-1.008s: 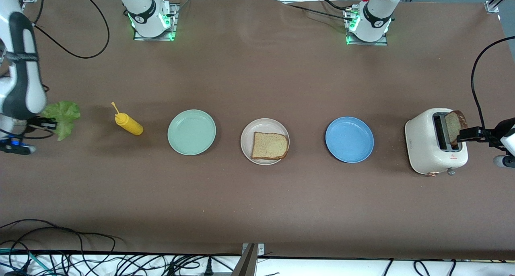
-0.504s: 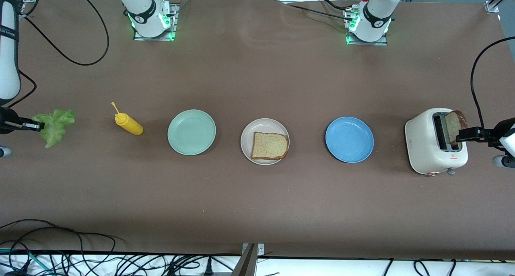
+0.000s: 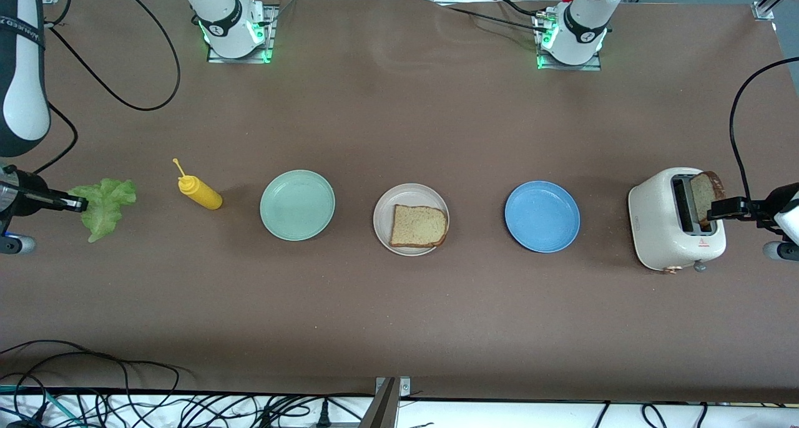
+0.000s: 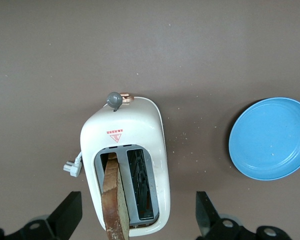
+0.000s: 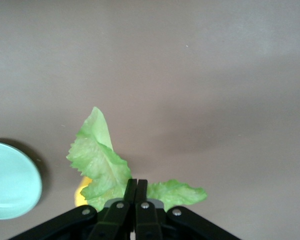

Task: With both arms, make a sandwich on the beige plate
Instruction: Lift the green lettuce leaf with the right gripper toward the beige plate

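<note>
Bread slice (image 3: 419, 226) lies flat on the beige plate (image 3: 384, 217) mid-table, as the sandwich base. Right gripper (image 3: 80, 204), over the right arm's end of the table, pinches the lettuce leaf (image 3: 106, 206), likely the next layer. Left gripper (image 3: 718, 209) hangs spread around the toaster's (image 3: 665, 228) upright second slice (image 3: 705, 196), apparently poised for a pull.

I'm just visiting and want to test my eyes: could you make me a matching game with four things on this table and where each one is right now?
Things:
1. lettuce leaf
2. bread slice with its flat face up
3. bread slice standing on edge
4. yellow squeeze bottle

Places:
A. in a slot of the white toaster
B. lying on the table beside the mint green plate
C. pinched in the shut right gripper
D. on the beige plate

Pairs: 1-C, 2-D, 3-A, 4-B
</note>
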Robot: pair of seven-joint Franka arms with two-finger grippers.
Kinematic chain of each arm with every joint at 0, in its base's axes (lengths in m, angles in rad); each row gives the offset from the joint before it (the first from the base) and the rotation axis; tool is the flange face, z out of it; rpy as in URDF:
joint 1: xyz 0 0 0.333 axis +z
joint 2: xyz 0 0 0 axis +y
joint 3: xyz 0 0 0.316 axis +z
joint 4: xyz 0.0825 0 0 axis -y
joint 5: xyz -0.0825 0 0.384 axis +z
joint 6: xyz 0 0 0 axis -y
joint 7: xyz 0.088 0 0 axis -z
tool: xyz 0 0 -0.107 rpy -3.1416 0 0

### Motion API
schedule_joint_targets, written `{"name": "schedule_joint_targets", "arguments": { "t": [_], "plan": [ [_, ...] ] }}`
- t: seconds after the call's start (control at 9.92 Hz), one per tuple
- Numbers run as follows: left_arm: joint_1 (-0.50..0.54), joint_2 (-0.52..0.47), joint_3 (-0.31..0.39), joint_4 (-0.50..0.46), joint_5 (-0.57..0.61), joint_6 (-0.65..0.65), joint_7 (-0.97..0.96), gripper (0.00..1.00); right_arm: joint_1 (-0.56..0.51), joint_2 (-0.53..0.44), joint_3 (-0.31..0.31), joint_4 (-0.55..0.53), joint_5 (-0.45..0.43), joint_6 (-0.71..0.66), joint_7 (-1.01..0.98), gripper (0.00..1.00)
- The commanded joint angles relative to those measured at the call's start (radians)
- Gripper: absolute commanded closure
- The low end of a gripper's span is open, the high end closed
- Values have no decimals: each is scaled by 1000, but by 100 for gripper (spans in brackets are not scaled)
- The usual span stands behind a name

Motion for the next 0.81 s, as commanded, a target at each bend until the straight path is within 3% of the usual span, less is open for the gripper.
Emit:
{"name": "schedule_joint_targets", "arguments": {
  "t": [0.0, 0.1, 0.2, 0.4, 0.71],
  "plan": [
    [6, -7, -10, -9, 27, 5, 8, 0, 19, 10, 111, 56, -4, -31, 242, 100],
    [6, -7, -10, -9, 27, 5, 8, 0, 63, 12, 126, 62, -80, -26, 314, 100],
    [6, -7, -10, -9, 27, 5, 8, 0, 79, 6, 130, 71, -101, -31, 359, 100],
    [5, -7, -10, -9, 28, 5, 8, 0, 82, 4, 140, 77, -25, -31, 445, 100],
    [5, -7, -10, -11, 28, 5, 8, 0, 111, 28, 224, 120, 31, 8, 716, 100]
  ]
}}
